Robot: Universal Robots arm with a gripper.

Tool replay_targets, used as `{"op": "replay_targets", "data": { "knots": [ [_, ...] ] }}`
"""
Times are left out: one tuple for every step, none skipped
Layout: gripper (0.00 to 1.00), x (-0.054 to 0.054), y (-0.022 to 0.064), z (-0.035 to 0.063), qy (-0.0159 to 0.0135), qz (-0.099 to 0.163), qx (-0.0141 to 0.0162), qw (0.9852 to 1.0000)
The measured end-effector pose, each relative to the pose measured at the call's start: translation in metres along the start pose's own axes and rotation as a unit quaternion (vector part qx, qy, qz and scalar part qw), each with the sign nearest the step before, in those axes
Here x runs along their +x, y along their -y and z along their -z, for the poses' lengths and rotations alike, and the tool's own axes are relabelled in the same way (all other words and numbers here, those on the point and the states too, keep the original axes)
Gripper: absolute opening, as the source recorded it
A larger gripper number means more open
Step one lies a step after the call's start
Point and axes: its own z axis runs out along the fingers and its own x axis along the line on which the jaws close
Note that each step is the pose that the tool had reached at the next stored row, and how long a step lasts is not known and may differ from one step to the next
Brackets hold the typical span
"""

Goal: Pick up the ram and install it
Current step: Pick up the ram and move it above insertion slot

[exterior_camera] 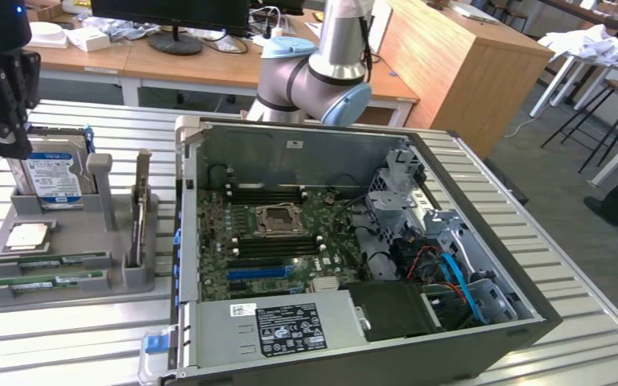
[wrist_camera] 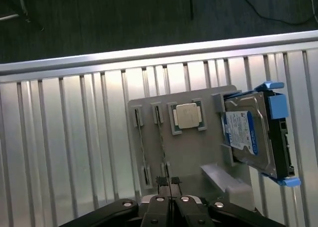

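Jaws: hanging closed on nothing, apparently well above the grey holder [exterior_camera: 73, 297], though height is hard to judge.
Ram: the ram [exterior_camera: 43, 281] is standing on its long edge in the holder's slot nearest the exterior camera, a second stick [exterior_camera: 62, 262] standing beside it.
Holder: sitting on the slatted desk [exterior_camera: 62, 338], at the exterior view's left of the open computer case [exterior_camera: 287, 153].

Green with dark chips, the ram [exterior_camera: 43, 281]; blue-and-white label on the silver hard drive [exterior_camera: 54, 173]; silver processor [exterior_camera: 28, 236]; plain grey tray [exterior_camera: 62, 296] — ribbed silver counter [exterior_camera: 62, 342] — black gripper [wrist_camera: 168, 181]
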Motion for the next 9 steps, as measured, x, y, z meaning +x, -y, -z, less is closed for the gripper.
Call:
{"op": "replay_targets", "data": {
  "knots": [
    [0.1,0.0,0.0,-0.0001,-0.0003,0.006,-0.0001,1.0],
    [0.1,0.0,0.0,-0.0001,-0.0007,0.013,-0.0002,0.9999],
    [0.1,0.0,0.0,-0.0002,-0.001,0.019,-0.0004,0.9998],
    [0.1,0.0,0.0,-0.0003,-0.0014,0.025,-0.0005,0.9997],
    [0.1,-0.0001,0.0,-0.0003,-0.0017,0.03,-0.0005,0.9996],
    [0.1,-0.0002,0.0,-0.0003,-0.002,0.032,-0.0006,0.9995],
    [0.1,-0.0002,0.0,-0.0003,-0.0021,0.033,-0.0006,0.9995],
    [0.1,-0.0002,0.0,-0.0003,-0.0021,0.033,-0.0006,0.9995],
    [0.1,-0.0002,0.0,-0.0003,-0.0021,0.033,-0.0006,0.9995]
  ]
}}
